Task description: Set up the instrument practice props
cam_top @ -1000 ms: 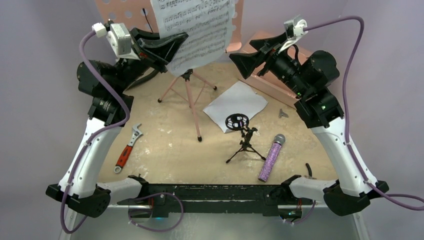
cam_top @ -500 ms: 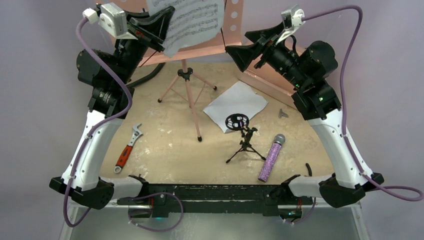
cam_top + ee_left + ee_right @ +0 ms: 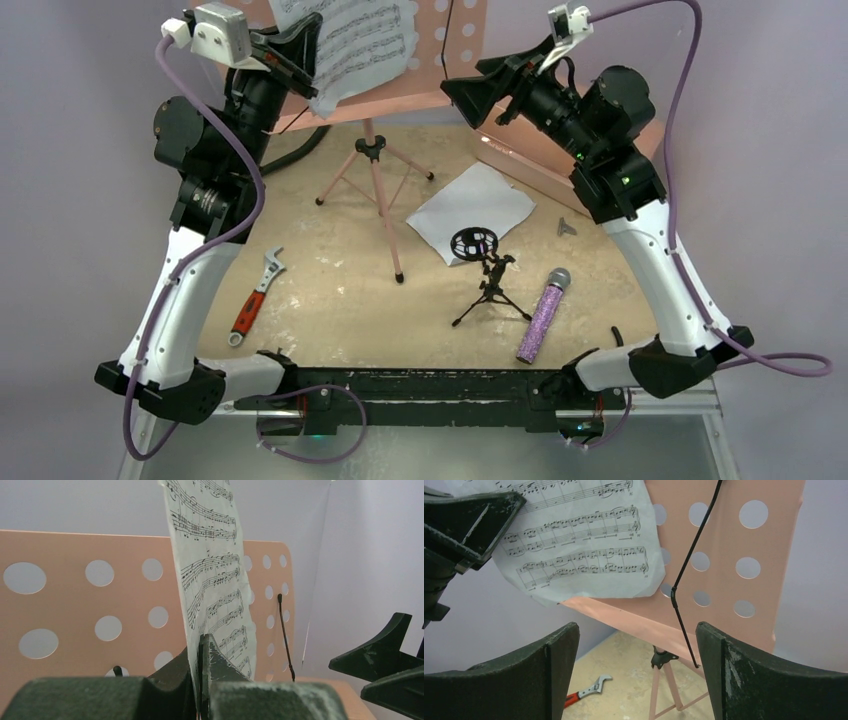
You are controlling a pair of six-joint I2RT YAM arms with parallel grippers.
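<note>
The pink music stand (image 3: 455,50) stands on its tripod at the back of the table; its perforated desk fills the left wrist view (image 3: 90,605). My left gripper (image 3: 308,55) is shut on the left edge of a sheet-music page (image 3: 210,570), held upright in front of the desk. My right gripper (image 3: 636,645) hangs open just right of the page (image 3: 579,545), near the stand's black wire page holder (image 3: 684,570), with nothing between its jaws. A second white page (image 3: 472,212) lies flat on the table. The black tripod mic stand (image 3: 485,275) and the purple glitter microphone (image 3: 543,315) sit in front.
A red-handled wrench (image 3: 258,297) lies at the left of the table. The salmon box (image 3: 530,165) sits at the back right under my right arm. A small grey piece (image 3: 567,228) lies near the flat page. Purple walls close in the sides.
My left gripper has lifted the page higher and back against the pink desk. My right gripper has moved up and left toward the stand, still open.
</note>
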